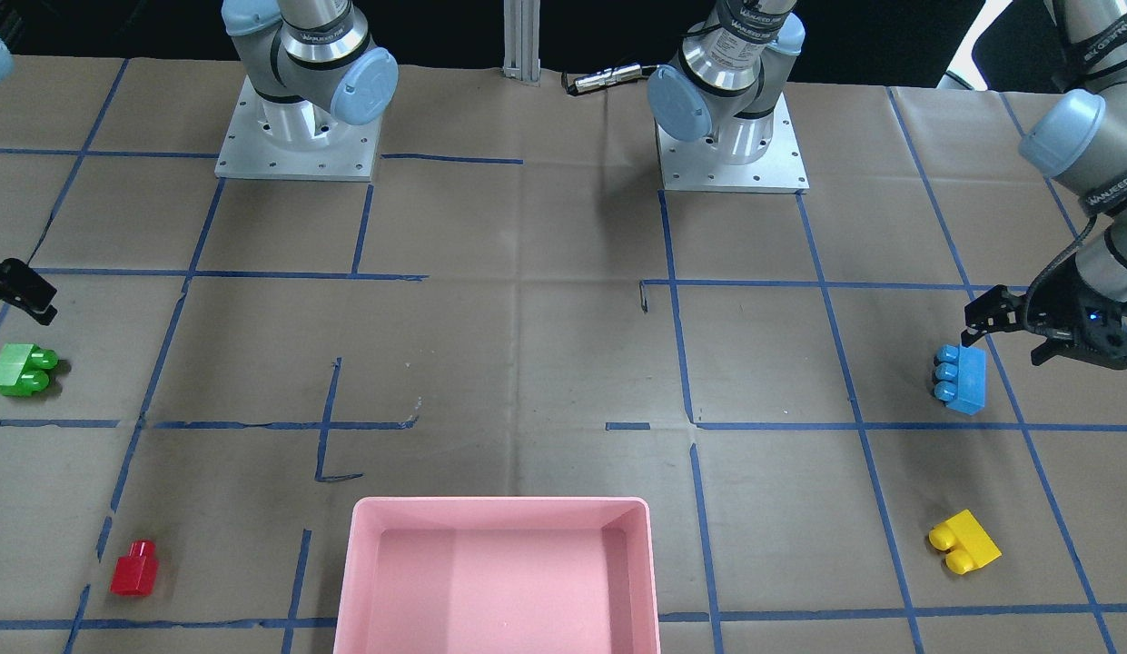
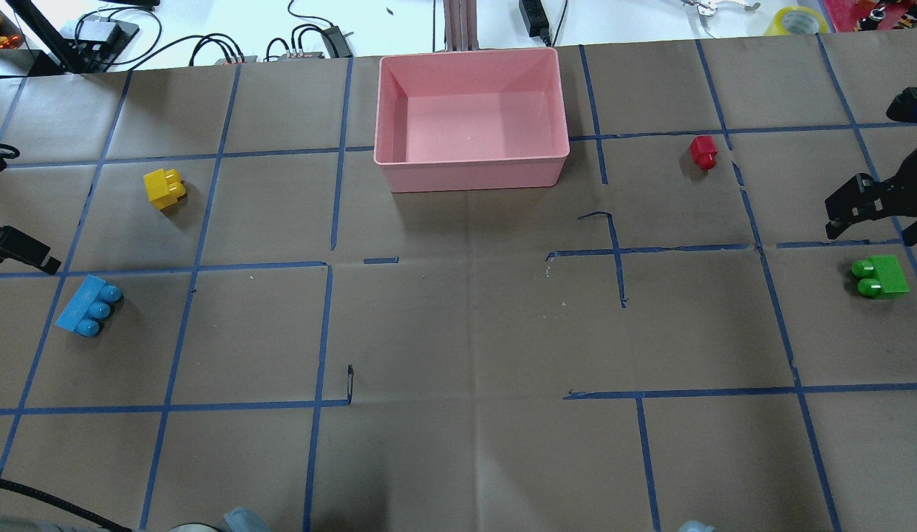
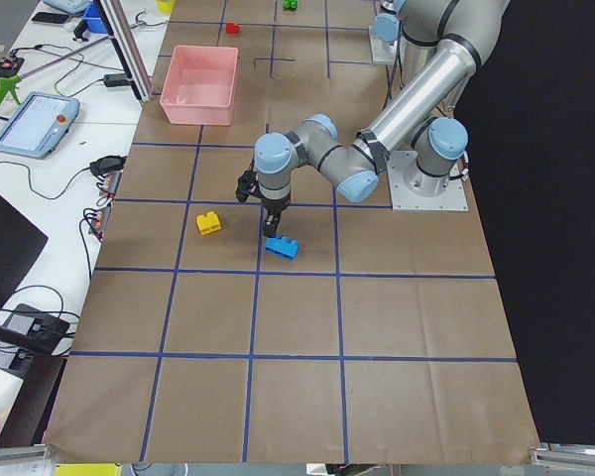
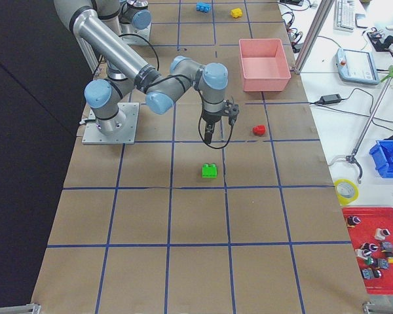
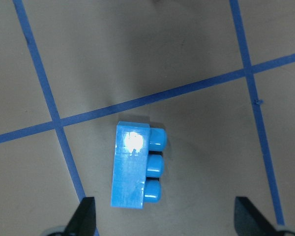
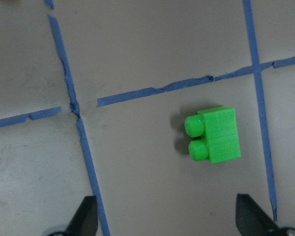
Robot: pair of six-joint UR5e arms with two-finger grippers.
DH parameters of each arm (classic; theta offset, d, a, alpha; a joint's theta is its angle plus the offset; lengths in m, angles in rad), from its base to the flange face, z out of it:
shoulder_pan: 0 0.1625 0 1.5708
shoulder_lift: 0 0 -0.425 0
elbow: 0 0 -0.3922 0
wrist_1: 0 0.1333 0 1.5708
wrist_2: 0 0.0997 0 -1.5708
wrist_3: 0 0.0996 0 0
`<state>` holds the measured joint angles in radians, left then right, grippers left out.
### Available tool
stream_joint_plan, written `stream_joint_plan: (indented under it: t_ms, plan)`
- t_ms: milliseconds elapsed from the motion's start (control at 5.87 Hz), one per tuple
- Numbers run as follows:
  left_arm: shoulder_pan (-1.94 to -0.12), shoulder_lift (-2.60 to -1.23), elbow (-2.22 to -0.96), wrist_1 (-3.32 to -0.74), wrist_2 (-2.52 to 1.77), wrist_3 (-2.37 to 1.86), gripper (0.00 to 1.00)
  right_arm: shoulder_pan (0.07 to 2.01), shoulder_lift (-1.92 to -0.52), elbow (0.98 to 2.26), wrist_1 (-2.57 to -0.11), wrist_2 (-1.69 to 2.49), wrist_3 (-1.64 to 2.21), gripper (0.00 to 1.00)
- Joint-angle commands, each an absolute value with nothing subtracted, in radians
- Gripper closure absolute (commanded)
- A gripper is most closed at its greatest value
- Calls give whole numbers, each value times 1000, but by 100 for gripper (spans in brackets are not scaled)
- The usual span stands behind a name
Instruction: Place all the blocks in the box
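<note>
Bricks, four small studded plastic ones, all lie on the brown paper-covered table (image 2: 458,332) with its blue tape lines (image 2: 208,207). We see none of them inside the shallow pink plastic tray (image 2: 469,176), which stands at the far edge of the table, about midway between the two arms.

On the left we find the blue three-stud brick (image 5: 132,169) lying on its side, studs turned toward the middle of the table. The left gripper (image 5: 166,222) hangs above it with its fingers spread wide and touching nothing; in the wrist view the brick shows between them. Farther off on the same side lies the yellow two-stud brick (image 2: 165,188).

On the right the green two-stud brick (image 6: 215,136) rests on its side beside a tape line. The right gripper (image 6: 166,222) hovers close by, its fingers likewise wide apart and holding nothing. The small red one-stud brick (image 2: 703,152) sits farther off on the right, apart from the tray.
</note>
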<state>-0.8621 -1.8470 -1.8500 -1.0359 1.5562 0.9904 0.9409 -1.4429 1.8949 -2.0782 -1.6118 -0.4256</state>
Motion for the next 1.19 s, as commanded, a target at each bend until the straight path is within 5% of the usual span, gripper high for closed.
stream_joint_plan:
  t_ms: [0,1022]
  plan:
    - [-877,-1942,-1850,-917,1551,991,0,908,-1314,1899,-2243,-1697,-460,0]
    - [-890,-2005,-1878,-871,1565,1080,0,890,-1209,1894,-2284,-1700,-716,0]
